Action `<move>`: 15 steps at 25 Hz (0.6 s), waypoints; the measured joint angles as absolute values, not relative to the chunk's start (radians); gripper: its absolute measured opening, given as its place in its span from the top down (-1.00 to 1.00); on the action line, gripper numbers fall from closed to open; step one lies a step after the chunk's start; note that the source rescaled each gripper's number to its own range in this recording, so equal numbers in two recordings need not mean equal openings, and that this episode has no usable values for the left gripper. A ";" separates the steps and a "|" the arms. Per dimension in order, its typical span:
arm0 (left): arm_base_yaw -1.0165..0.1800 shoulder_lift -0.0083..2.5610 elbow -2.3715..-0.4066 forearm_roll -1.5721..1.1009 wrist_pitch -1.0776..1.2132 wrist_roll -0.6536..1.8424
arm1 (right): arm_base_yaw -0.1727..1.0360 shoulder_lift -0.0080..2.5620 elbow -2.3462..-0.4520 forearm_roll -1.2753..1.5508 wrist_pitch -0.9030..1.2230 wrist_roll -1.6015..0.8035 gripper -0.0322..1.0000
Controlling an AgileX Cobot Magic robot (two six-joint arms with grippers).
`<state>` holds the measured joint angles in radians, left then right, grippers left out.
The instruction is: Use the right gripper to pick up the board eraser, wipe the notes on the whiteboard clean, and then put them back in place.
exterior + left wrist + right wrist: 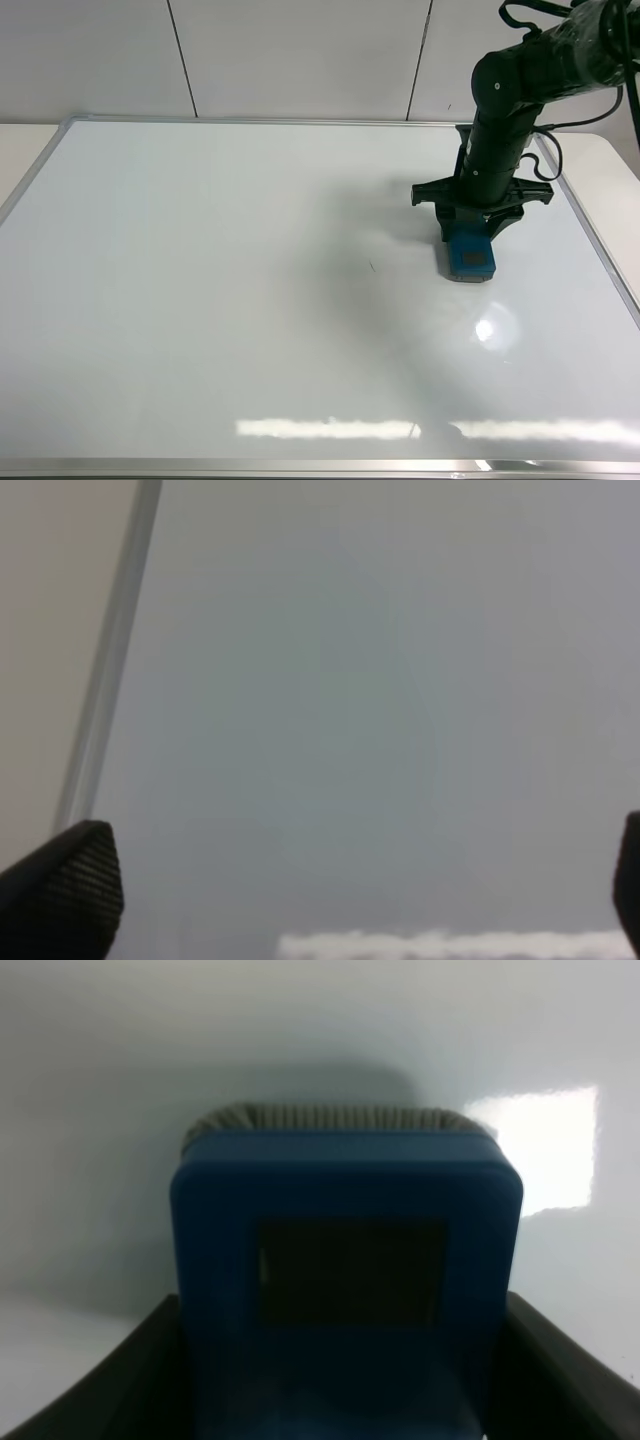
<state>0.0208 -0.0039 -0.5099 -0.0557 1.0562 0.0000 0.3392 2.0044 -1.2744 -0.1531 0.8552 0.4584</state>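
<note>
Right claw [470,243]: clamped on eraser [471,254] | eraser: on whiteboard [250,300], right side | notes [371,266]: faint mark left of eraser | left claw [330,880]: fingers apart, over whiteboard

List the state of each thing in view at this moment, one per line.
Right gripper: shut on the eraser.
Eraser: held flat on the whiteboard, felt side down.
Whiteboard: lying flat, almost clean.
Notes: one short faint stroke remains, left of the eraser.
Left gripper: open, empty, over the board near its frame.
</note>
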 joint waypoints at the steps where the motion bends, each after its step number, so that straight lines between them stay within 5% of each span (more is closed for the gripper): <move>1: 0.021 -0.004 -0.510 -0.056 1.056 0.000 | 0.339 2.004 -1.274 -0.153 0.855 0.458 0.93; 6: 0.021 -0.004 -0.510 -0.056 1.056 0.000 | 0.339 2.004 -1.274 -0.156 0.855 0.458 0.83; 9: 0.021 -0.004 -0.510 -0.056 1.056 0.000 | 0.340 2.002 -1.274 -0.176 0.850 0.447 -0.37; 10: 0.021 -0.004 -0.510 -0.056 1.056 0.000 | 0.342 1.995 -1.274 -0.184 0.841 0.446 -0.59; 12: 0.021 -0.004 -0.510 -0.056 1.056 0.000 | 0.345 1.971 -1.274 -0.191 0.829 0.445 -0.85; 15: 0.021 -0.004 -0.510 -0.056 1.056 0.000 | 0.348 1.906 -1.274 -0.200 0.819 0.445 -0.96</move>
<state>0.0208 -0.0039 -0.5099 -0.0557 1.0562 0.0000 0.3479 1.9064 -1.2741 -0.1999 0.8187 0.4448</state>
